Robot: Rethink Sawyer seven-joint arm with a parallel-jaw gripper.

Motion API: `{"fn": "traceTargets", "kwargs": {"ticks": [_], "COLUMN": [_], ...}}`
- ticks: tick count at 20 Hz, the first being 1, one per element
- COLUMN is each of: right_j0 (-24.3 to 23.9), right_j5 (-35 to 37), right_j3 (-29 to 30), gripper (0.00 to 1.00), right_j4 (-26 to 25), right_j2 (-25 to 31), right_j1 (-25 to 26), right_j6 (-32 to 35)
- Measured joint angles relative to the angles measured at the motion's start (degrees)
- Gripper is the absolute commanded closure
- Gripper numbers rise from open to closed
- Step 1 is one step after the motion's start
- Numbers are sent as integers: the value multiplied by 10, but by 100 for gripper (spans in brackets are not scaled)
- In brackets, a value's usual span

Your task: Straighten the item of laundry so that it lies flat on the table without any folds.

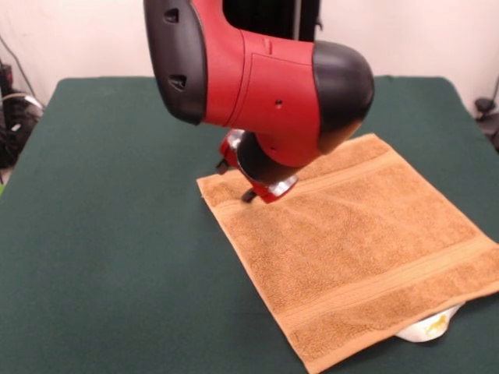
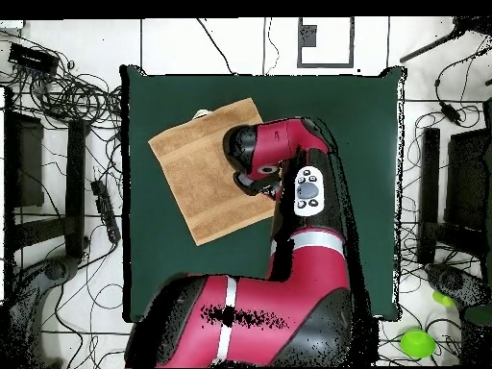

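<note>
Gripper [image 1: 251, 195]: seen as two dark fingertips below the red and black arm [image 1: 257, 78], low over the towel's corner in the centre of the front view; whether contact was made could not be told.
Jaws: open wide below the arm's wrist in the front view, with nothing held between them.
Towel [image 1: 359, 249]: spread flat on the table [image 1: 101, 234], in the lower right of the front view and the upper left of the overhead view.
Towel relative to gripper: the main area was stretched away from the tips toward the lower right of the front view.
Orientation: the square was turned diagonally to the table's edges; two flat woven bands were run from lower left to upper right in the front view.
Object [image 1: 427, 327]: a white curved thing with a yellow pattern was shown under the towel's lower right edge.
</note>
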Motion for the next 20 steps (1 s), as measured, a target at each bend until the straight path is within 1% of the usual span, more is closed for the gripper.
{"fn": "traceTargets", "kwargs": {"ticks": [4, 7, 20], "right_j0": [-6, -14, -65], "right_j5": [-23, -32, -36], "right_j3": [8, 13, 20], "gripper": [0, 0, 0], "right_j4": [-25, -33, -34], "right_j2": [-4, -4, -4], "right_j1": [-7, -10, -16], "right_j6": [0, 0, 0]}}
